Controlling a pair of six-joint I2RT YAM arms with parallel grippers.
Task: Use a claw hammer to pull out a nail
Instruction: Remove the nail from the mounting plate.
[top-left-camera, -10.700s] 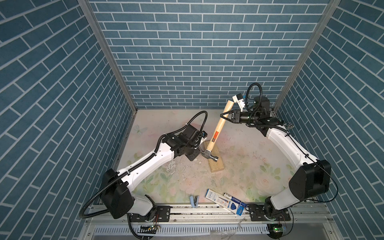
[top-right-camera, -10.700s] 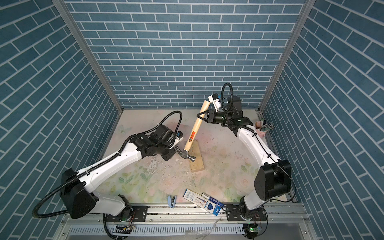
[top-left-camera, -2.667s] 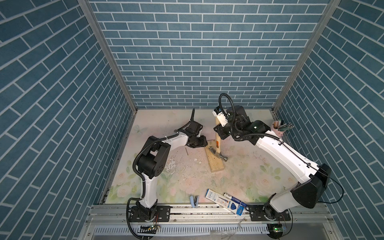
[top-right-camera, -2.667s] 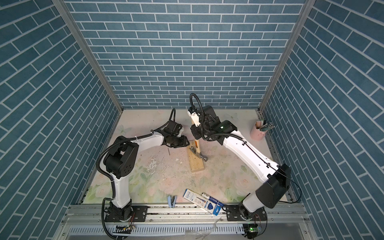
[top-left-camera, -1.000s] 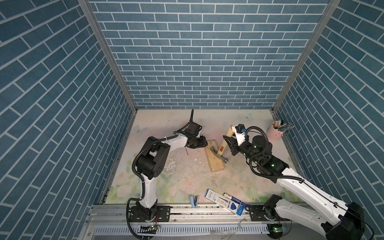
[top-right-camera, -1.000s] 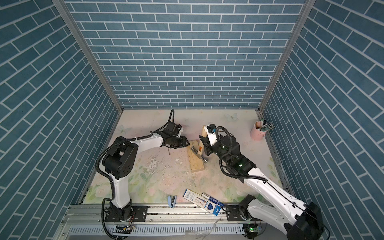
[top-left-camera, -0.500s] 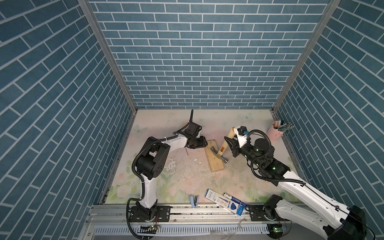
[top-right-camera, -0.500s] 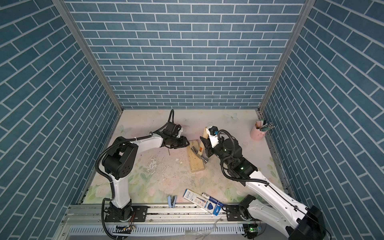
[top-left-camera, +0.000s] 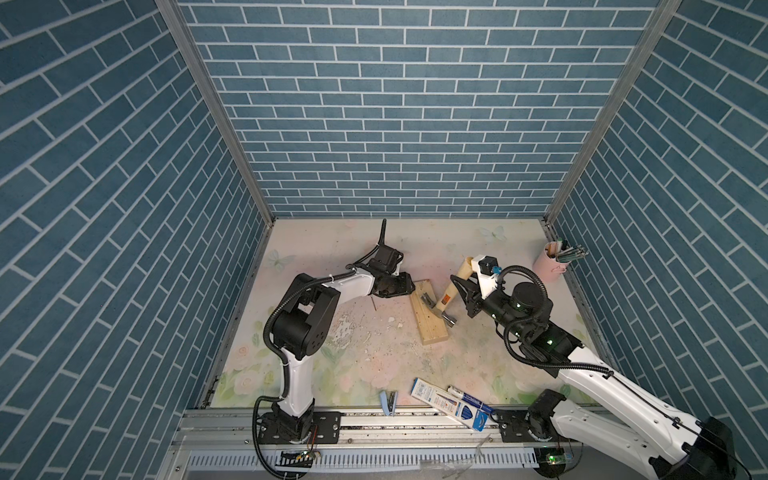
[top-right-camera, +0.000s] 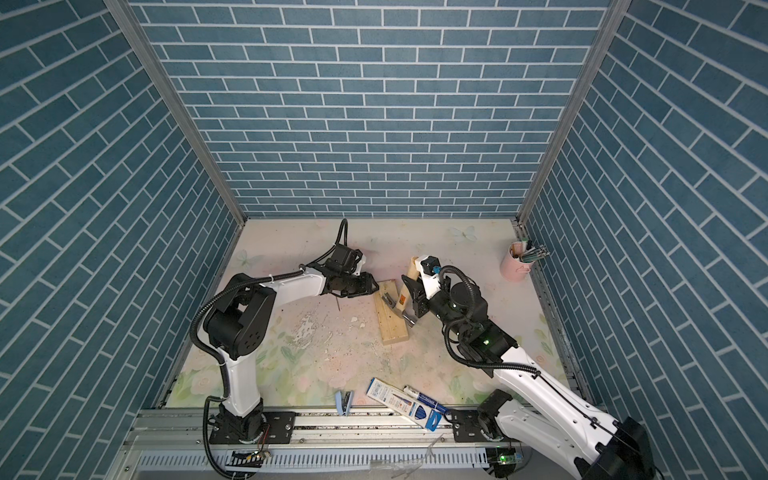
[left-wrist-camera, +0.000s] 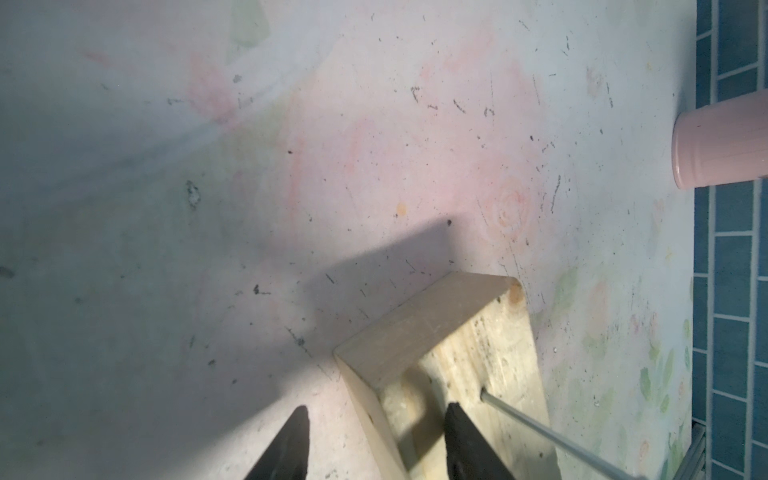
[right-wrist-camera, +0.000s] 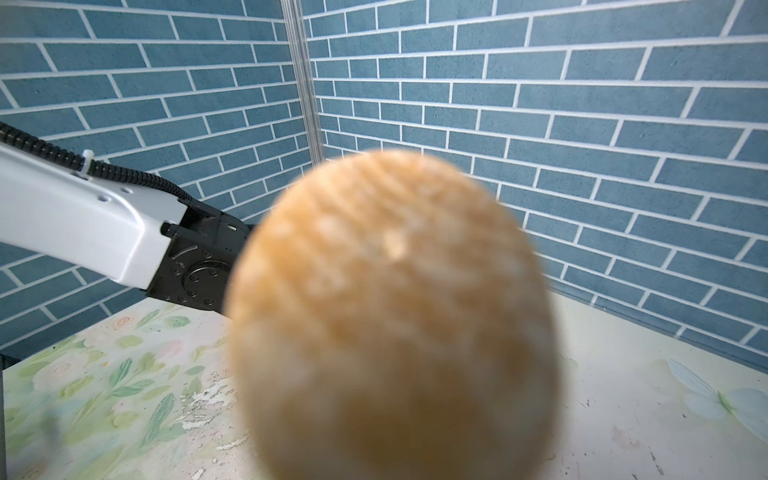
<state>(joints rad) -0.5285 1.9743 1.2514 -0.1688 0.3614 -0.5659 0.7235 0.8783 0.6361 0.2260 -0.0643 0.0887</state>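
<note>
The claw hammer (top-left-camera: 447, 297) leans over a pale wooden block (top-left-camera: 430, 328) in both top views. Its dark head (top-right-camera: 395, 306) rests on the block and its handle slopes up to the right. My right gripper (top-left-camera: 461, 291) is shut on the handle. In the right wrist view the blurred handle butt (right-wrist-camera: 390, 316) hides the jaws. My left gripper (left-wrist-camera: 378, 407) is open at the block's far end (left-wrist-camera: 436, 328), one finger (left-wrist-camera: 465, 444) over the top face and the other (left-wrist-camera: 291, 449) over the table. A thin grey nail (left-wrist-camera: 540, 426) slants out of the block's top face.
A pink cup of pens (top-left-camera: 550, 266) stands at the back right by the wall. Blue-and-white boxes (top-left-camera: 449, 403) and a small blue clip (top-left-camera: 388, 401) lie at the front edge. A thin dark piece (top-left-camera: 374, 305) lies left of the block.
In the last second almost nothing moved. Since the older frames the right arm has swung the handle from upright down to the right, and the left arm has shifted to the block's far end.
</note>
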